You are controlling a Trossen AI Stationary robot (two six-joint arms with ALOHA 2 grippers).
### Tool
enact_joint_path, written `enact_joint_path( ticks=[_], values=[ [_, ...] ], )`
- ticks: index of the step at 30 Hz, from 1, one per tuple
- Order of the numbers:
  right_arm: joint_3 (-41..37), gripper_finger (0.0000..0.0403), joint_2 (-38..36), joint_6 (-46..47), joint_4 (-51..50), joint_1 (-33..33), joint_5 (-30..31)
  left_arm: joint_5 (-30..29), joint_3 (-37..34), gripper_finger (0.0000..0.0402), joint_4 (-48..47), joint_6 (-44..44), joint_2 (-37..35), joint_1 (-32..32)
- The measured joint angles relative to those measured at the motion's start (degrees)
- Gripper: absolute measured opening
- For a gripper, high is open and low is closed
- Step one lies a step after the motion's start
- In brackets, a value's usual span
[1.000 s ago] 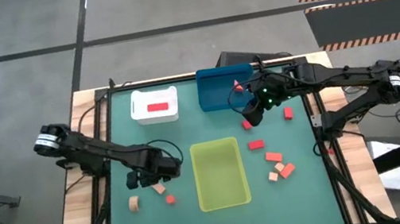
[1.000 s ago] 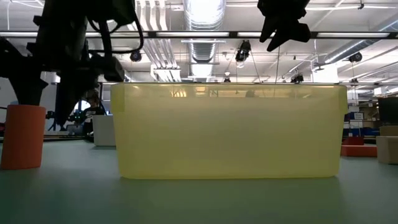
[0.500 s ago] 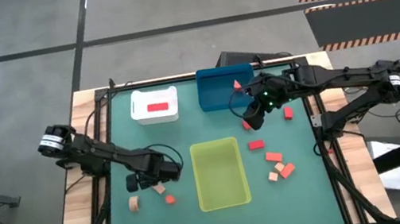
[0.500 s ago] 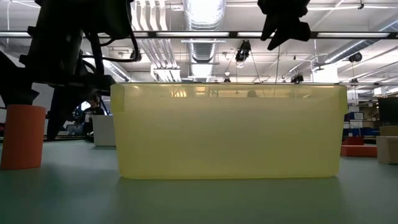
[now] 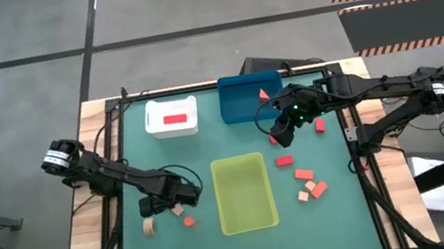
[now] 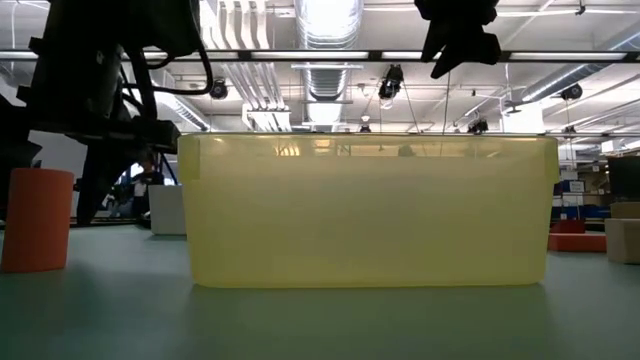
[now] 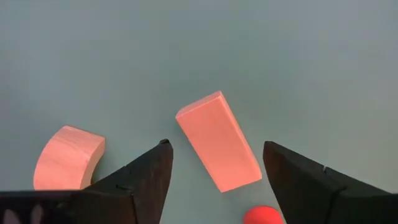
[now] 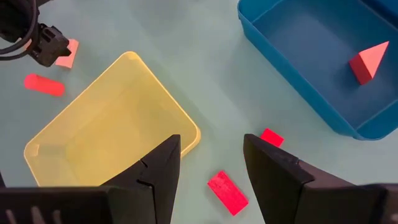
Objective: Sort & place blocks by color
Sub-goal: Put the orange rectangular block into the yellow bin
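between the left gripper's [image 7: 214, 163] partly open, empty fingers at lower centre, the coral bar [image 7: 218, 142] lies flat on the tabletop, probably light and rigid, best pinched across its narrow width.

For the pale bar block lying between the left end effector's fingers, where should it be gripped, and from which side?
Likely across the two long side faces of the pale bar block, near its middle, coming straight down from above. It lies flat on the table, slanted relative to the open left end effector, so a small wrist turn would square the fingers to it. The curved tan block lies apart.
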Motion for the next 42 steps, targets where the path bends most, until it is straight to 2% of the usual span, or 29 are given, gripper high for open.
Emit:
enact_joint_path(
  ticks=[6,13,19,23,33,42],
  values=[
    [0.0,0.0166,0.0,0.0,-0.3,0.0,0.0,-0.8,-1.3,0.0236,0.5,0.0,0.0,0.0],
    [0.0,0.0166,0.0,0.1,-0.3,0.0,0.0,-0.8,-4.1,0.0235,6.1,0.0,0.2,0.0],
    [-0.1,0.0166,0.0,0.2,-0.6,0.0,-0.1,-0.8,-4.7,0.0232,6.0,0.0,0.3,0.0],
    [-0.1,0.0166,0.0,0.2,-0.6,0.0,-0.1,-1.0,-4.8,0.0208,6.1,0.0,0.3,0.0],
    [-0.1,0.0166,-0.1,0.2,-2.2,0.0,-0.1,-1.2,-5.7,0.0119,6.3,-0.1,0.3,0.0],
    [-0.1,0.0166,-0.2,0.2,-2.2,0.0,-0.1,-1.8,-4.1,0.0125,6.0,1.8,0.3,0.1]
  ],
)
